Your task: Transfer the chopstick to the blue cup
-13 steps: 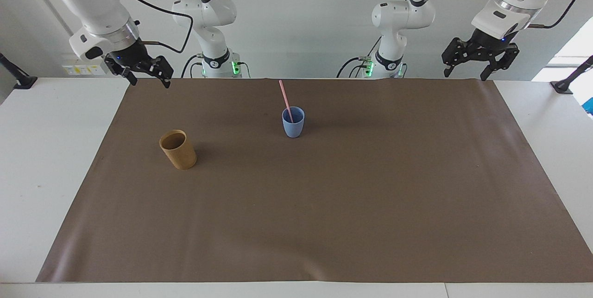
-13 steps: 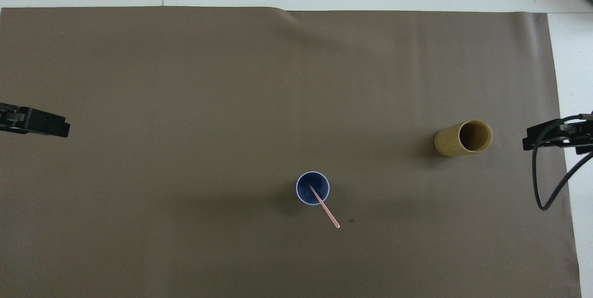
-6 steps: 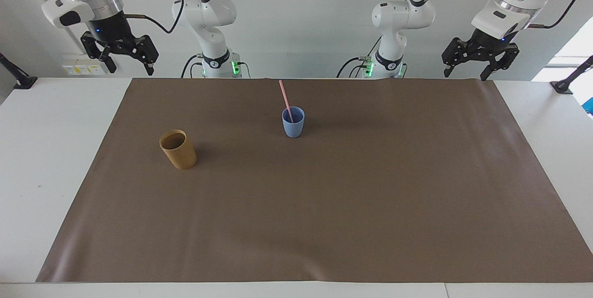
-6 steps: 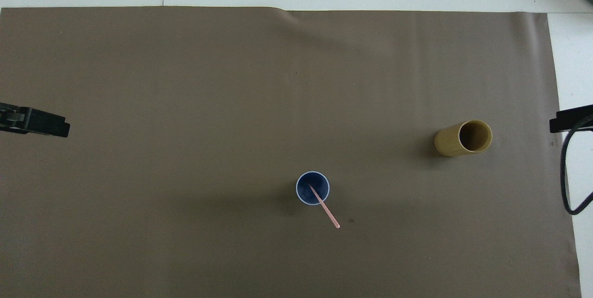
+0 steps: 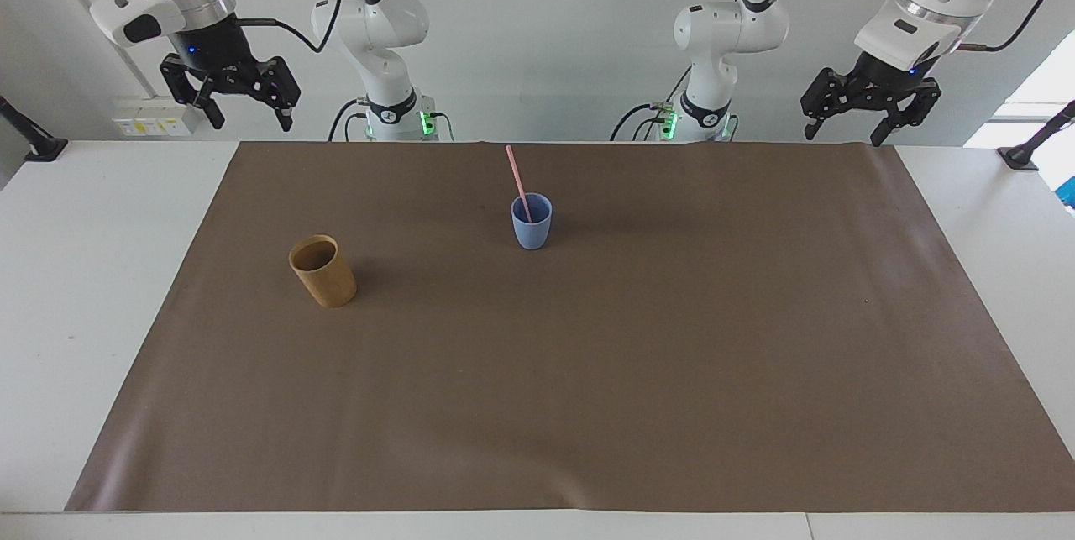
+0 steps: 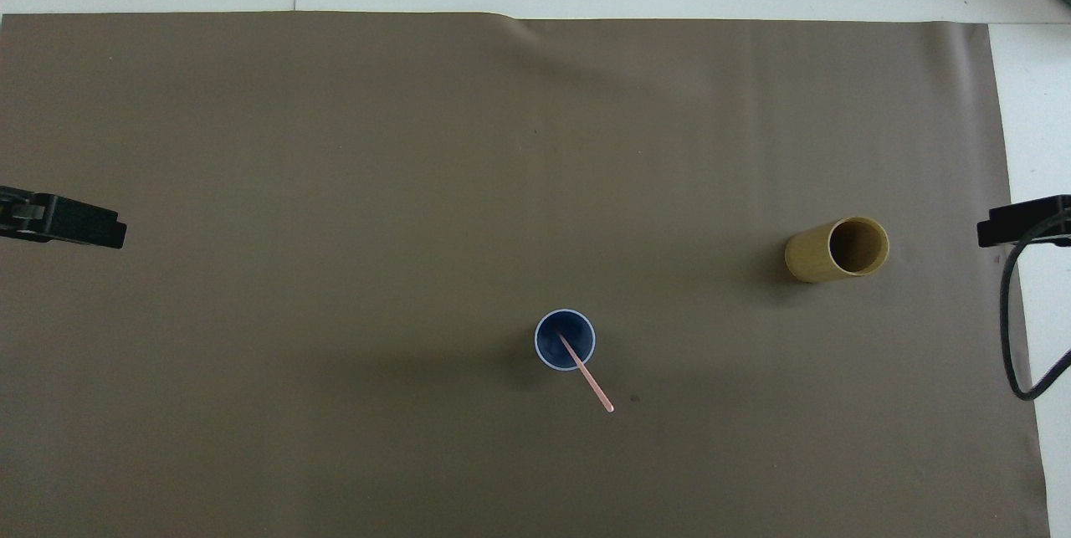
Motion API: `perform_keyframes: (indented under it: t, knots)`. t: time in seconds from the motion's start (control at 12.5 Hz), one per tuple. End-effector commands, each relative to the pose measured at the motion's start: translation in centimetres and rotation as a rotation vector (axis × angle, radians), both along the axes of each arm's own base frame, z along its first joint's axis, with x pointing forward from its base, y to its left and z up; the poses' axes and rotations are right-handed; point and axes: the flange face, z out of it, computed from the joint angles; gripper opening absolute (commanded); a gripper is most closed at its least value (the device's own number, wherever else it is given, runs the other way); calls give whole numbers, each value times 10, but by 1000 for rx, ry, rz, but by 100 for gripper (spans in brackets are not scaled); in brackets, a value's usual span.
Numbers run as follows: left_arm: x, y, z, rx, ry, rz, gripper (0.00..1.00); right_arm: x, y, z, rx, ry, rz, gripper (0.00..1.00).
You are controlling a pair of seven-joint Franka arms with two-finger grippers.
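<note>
Right gripper point(image 5: 246, 103) has risen a little since a second ago, still high above the mat's point(image 5: 588, 372) edge at the right arm's end, fingers spread and empty; left gripper point(image 5: 850, 122) hangs unmoved over its own corner, fingers apart, waiting. One stick point(image 5: 517, 180) leans in the blue cup point(image 5: 532, 229), tip toward the robots, unchanged; two cups in all, the tan one point(image 5: 323, 272) empty, farther from the robots, toward the right arm's end.
</note>
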Motion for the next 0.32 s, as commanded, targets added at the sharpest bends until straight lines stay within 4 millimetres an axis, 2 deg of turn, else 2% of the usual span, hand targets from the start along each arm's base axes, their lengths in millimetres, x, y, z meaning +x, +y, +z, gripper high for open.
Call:
perform_keyframes:
  t: [0.0,0.24]
  knots:
    - [-3,3,4,-1,0,1,100,-5,3,5,19,5,6,100]
    - [-3,3,4,-1,1,1,100,-4,3,5,32,0,10,100]
